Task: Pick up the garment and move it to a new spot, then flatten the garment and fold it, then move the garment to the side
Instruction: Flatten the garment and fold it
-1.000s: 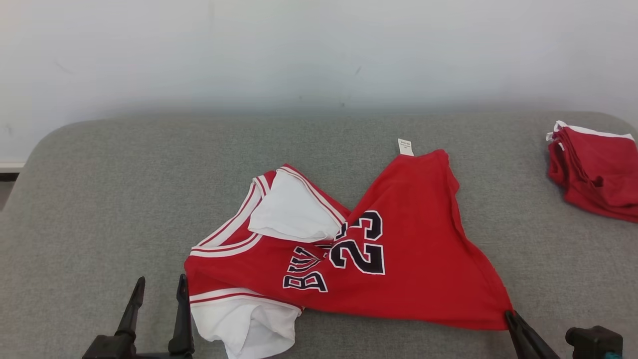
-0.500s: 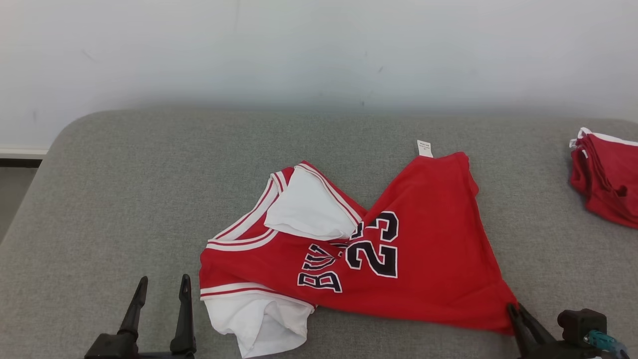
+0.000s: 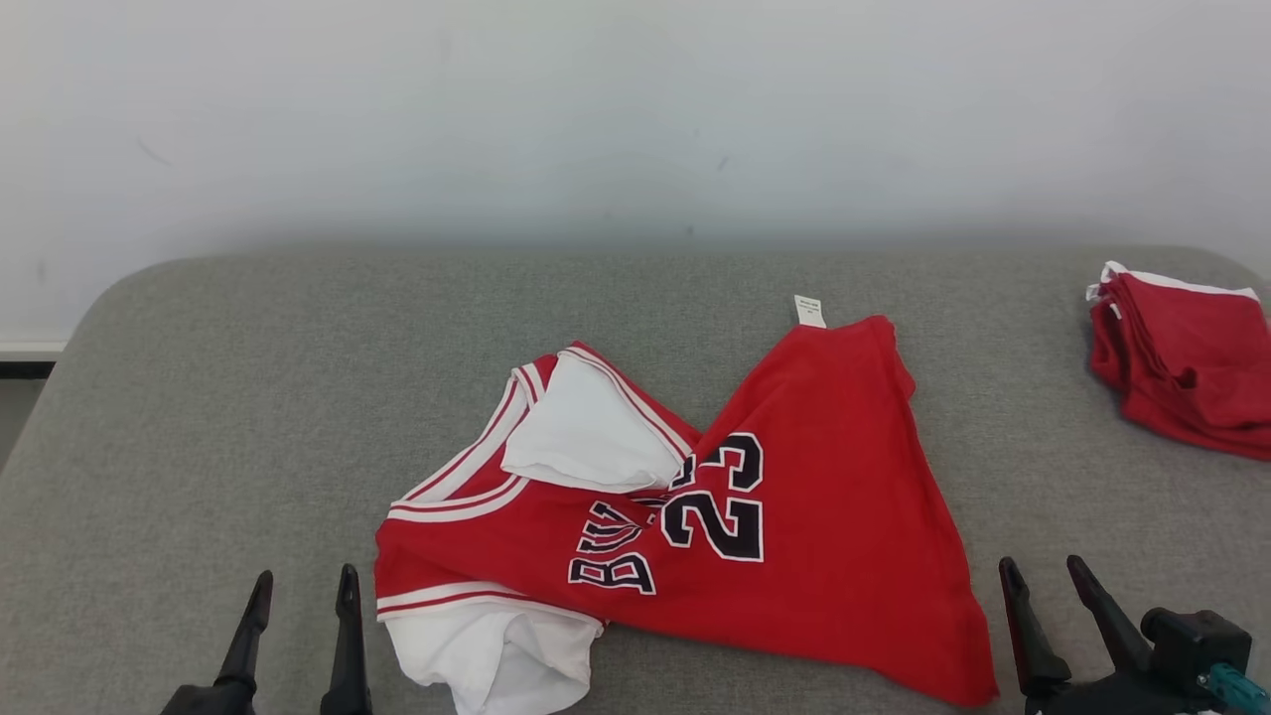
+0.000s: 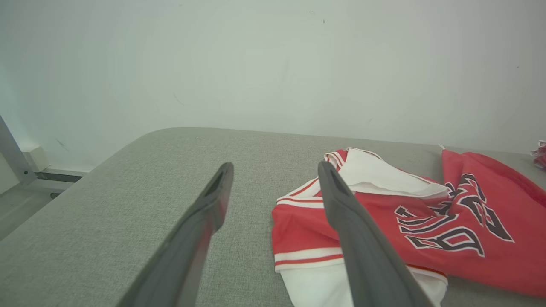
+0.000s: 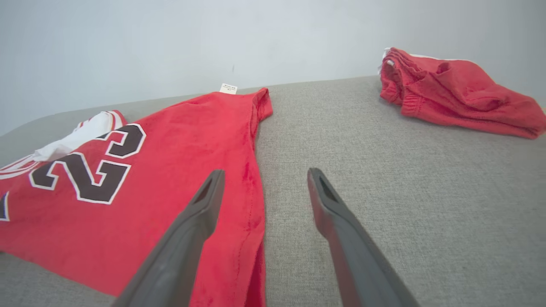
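Note:
The garment is a red jersey with white trim, a black 23 and a white lining. It lies crumpled in the middle of the grey padded surface, and it shows too in the left wrist view and the right wrist view. My left gripper stands open just left of the jersey's white lower corner, holding nothing. My right gripper is open beside the jersey's right bottom corner, apart from the cloth.
A second red garment lies bunched at the far right edge of the surface. A pale wall rises behind the surface. Bare grey fabric stretches to the left and behind the jersey.
My right gripper has opened and let go of the jersey's right bottom corner, which now lies on the surface. The head camera shifted between frames.

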Motion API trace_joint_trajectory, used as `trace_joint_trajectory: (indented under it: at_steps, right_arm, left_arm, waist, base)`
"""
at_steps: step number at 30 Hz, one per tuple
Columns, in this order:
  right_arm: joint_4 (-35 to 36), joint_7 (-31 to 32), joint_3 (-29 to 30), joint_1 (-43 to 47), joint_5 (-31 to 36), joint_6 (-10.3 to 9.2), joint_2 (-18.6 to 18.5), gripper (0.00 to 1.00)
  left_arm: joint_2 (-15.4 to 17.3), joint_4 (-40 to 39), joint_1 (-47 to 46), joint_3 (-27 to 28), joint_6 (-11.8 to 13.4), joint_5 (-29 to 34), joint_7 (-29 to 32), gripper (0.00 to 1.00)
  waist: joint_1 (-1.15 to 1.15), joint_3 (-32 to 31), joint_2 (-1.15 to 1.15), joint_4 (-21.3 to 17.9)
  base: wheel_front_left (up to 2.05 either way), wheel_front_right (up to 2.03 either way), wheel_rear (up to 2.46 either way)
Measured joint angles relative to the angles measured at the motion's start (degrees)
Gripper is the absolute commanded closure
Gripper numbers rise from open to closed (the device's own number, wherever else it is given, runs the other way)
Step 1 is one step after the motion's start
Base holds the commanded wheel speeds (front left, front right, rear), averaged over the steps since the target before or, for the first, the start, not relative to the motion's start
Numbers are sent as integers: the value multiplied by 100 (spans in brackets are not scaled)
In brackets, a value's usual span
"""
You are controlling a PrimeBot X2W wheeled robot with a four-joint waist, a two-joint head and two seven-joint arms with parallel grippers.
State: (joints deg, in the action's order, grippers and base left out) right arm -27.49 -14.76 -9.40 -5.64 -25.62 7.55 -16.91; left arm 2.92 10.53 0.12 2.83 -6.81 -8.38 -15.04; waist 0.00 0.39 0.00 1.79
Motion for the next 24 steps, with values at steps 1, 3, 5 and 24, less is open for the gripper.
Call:
trace_joint_trajectory:
  at_steps: [1, 3, 5, 24]
  right_arm:
    - [125, -16, 69, 47, 29, 0, 49, 0]
    - [403, -22, 243, 142, 109, 0, 142, 0]
    - [716, -23, 426, 255, 205, 0, 233, 0]
    - [1736, -23, 984, 951, 703, 0, 831, 0]
  left_arm:
    - [0, -11, 18, 13, -1, 15, 0, 0]
    - [0, 1, 46, 30, -1, 32, 0, 0]
    - [0, 30, 66, 10, -4, 41, 0, 0]
    - [-1, 882, 357, -805, -60, 145, 0, 0]
  waist:
    - [0, -11, 0, -31]
    - [0, -24, 0, -93]
    - [0, -31, 0, -152]
    - [0, -29, 0, -314]
  base:
    - [0, 0, 0]
    - [0, 0, 0]
    - [0, 0, 0]
    - [0, 0, 0]
